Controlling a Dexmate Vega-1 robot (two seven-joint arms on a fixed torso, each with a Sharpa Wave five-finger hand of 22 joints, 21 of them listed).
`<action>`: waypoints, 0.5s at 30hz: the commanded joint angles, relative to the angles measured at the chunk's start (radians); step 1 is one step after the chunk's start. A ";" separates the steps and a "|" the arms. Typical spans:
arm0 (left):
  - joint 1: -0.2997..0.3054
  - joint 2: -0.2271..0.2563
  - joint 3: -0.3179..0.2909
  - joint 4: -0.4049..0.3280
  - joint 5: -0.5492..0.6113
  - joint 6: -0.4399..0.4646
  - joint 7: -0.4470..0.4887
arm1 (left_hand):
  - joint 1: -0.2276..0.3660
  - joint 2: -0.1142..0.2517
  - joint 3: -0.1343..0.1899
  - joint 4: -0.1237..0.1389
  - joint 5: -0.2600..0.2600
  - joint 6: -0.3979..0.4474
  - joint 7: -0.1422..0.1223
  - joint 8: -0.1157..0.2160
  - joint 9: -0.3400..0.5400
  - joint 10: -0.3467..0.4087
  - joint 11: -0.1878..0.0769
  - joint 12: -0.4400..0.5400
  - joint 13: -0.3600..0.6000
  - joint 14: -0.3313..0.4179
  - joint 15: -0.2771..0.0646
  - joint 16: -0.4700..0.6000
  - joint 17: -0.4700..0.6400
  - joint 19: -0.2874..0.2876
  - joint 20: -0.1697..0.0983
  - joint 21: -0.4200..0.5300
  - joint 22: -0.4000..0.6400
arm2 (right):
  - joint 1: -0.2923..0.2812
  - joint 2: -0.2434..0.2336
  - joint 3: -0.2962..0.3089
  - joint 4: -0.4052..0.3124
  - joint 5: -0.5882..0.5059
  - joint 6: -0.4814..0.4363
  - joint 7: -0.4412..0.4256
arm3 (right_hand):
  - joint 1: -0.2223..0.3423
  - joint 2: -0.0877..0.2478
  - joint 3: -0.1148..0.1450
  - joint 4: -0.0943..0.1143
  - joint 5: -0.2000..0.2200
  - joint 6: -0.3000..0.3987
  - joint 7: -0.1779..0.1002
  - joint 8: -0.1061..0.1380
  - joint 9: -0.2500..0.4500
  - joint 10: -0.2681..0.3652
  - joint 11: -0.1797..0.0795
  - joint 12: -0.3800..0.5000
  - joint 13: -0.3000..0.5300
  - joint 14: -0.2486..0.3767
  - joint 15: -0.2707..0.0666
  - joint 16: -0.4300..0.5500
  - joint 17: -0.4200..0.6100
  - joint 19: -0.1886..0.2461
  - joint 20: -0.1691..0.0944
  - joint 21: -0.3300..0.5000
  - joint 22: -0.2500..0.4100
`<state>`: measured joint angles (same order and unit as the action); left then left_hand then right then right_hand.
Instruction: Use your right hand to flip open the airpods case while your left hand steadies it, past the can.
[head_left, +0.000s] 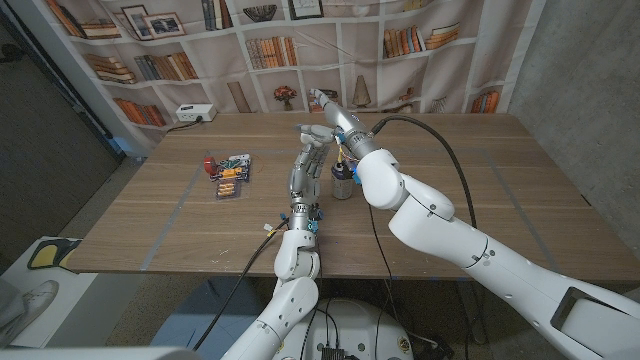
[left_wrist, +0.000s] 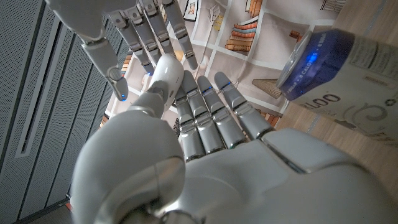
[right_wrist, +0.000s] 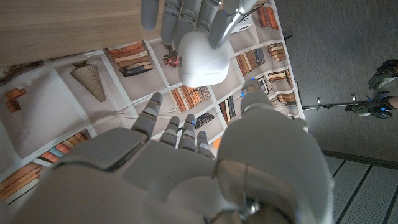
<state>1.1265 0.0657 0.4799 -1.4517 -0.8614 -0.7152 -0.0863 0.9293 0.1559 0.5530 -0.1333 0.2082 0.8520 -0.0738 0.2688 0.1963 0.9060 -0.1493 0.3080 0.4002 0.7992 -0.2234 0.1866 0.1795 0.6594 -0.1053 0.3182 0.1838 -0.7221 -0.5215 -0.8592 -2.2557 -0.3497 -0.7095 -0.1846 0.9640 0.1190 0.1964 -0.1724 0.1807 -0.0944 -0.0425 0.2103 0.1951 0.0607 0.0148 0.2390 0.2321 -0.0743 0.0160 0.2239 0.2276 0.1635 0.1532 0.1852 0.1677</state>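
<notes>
While the left hand (right_wrist: 186, 18) gripped the closed white airpods case (right_wrist: 200, 57) above the table (head_left: 480, 190) past the can (head_left: 343, 180), the right hand (right_wrist: 180, 143) hovered near it with fingers apart, holding nothing.

Both arms reached toward the table's far middle. Left hand (head_left: 307, 160) stretched forward, fingers (left_wrist: 214, 115) straight and close together, holding the airpods case (right_wrist: 200, 57) at their tips. Right hand (head_left: 328, 108) raised just beyond, fingers (right_wrist: 180, 134) extended, slightly apart, gripping nothing.
</notes>
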 joint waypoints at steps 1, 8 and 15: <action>0.007 0.005 -0.003 0.004 -0.013 -0.002 -0.024 | 0.006 0.015 0.027 0.018 0.004 0.036 -0.029 0.008 0.063 0.026 -0.034 0.002 0.005 0.011 -0.003 0.007 0.003 0.008 -0.002 0.005 0.005 | -0.004 0.002 -0.003 0.003 0.002 -0.005 -0.009 | 0.021 0.000 0.013 0.000 0.005 -0.001 -0.004 0.003 0.002 0.002 -0.009 -0.004 0.001 -0.001 -0.007 0.005 0.001 0.008 -0.005 0.006 0.000; 0.012 0.008 -0.006 -0.004 -0.014 -0.004 -0.025 | 0.004 0.018 0.028 0.022 0.004 0.033 -0.029 0.008 0.065 0.033 -0.040 0.005 0.008 0.024 -0.002 0.011 0.004 0.010 -0.002 0.006 0.004 | -0.004 0.006 -0.006 0.001 0.003 -0.013 -0.008 | 0.058 0.009 0.031 -0.005 0.008 0.003 -0.009 0.003 0.002 0.004 -0.012 -0.007 0.001 0.001 -0.010 0.006 -0.001 0.012 -0.015 0.005 0.000; 0.018 0.013 -0.008 -0.014 -0.015 -0.008 -0.032 | 0.003 0.016 0.029 0.022 0.004 0.034 -0.029 0.009 0.066 0.034 -0.041 0.005 0.011 0.027 -0.003 0.011 0.004 0.010 -0.002 0.006 0.004 | 0.001 0.010 -0.020 -0.003 -0.006 -0.029 -0.008 | 0.104 0.017 0.054 -0.011 0.015 0.008 -0.010 0.005 0.002 0.005 -0.017 -0.009 0.000 0.002 -0.012 0.006 -0.002 0.015 -0.021 0.004 -0.001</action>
<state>1.1363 0.0722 0.4754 -1.4531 -0.8731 -0.7155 -0.1080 0.9267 0.1584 0.5534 -0.1337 0.2078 0.8518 -0.0739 0.2705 0.2014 0.9061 -0.1492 0.3075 0.4066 0.8188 -0.2251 0.1936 0.1793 0.6593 -0.1053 0.3178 0.1838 -0.7251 -0.5170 -0.8646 -2.2536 -0.3482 -0.7224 -0.1915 1.0480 0.1375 0.2384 -0.1799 0.1855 -0.0878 -0.0486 0.2103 0.1953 0.0638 0.0011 0.2312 0.2322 -0.0692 0.0110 0.2239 0.2229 0.1745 0.1425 0.1852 0.1678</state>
